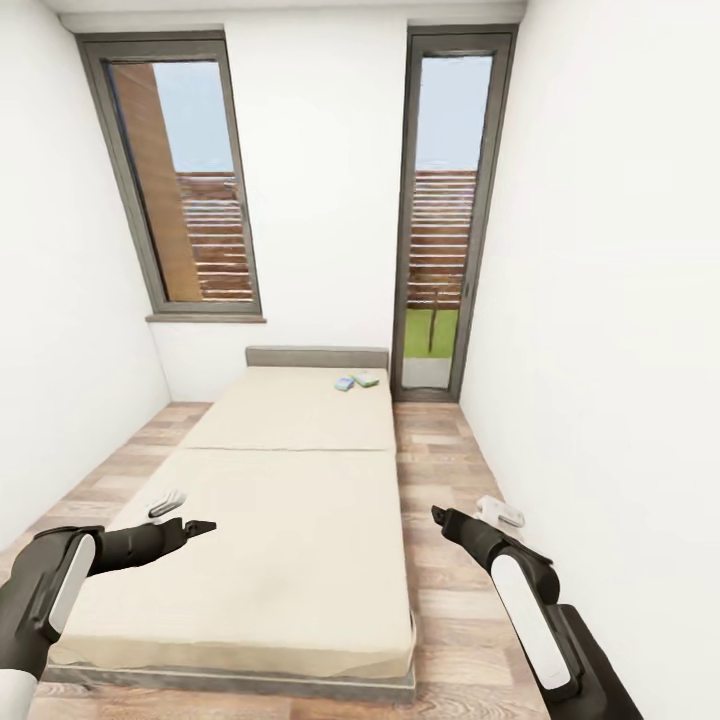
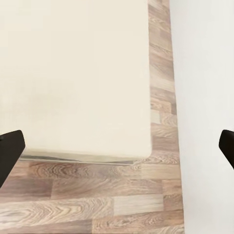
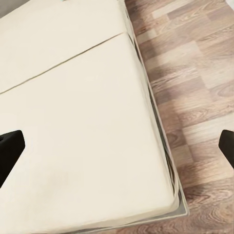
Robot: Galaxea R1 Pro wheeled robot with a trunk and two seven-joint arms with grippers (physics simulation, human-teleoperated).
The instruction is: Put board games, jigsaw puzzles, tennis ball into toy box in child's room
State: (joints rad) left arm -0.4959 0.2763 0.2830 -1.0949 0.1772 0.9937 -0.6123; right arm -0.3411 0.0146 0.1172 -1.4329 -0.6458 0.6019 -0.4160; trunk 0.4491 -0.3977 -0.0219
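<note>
Evidently early stage; entries by view

Head view: bed (image 1: 290,500), cream mattress with one seam line, standing lengthwise between white walls on a wood-plank floor (image 1: 440,600). Two board games lie at its far end near the headboard (image 1: 317,357): a small blue box (image 1: 344,383) and a paler, green-tinted box (image 1: 367,378), just beside each other, lettering too small to read. Both well apart from the arms. Left claw (image 1: 190,527) hovers over the near left part of the mattress, right claw (image 1: 445,517) over the floor beside the bed's right edge; neither carries anything. Two tall windows (image 1: 180,180) in the far wall.

Left wrist view: bare mattress corner, floor planks and white wall; dark fingertips (image 2: 10,148) at opposite edges, so the left claw stands wide apart, nothing between.

Right wrist view: mattress with its seam, bed frame edge and floor; fingertips (image 3: 10,146) likewise spread, right claw apart and empty.

Judgement: nothing collected as far as shown. Both bed games remain to be fetched; the toy box, bench, puzzles and ball lie elsewhere, their status unknown
</note>
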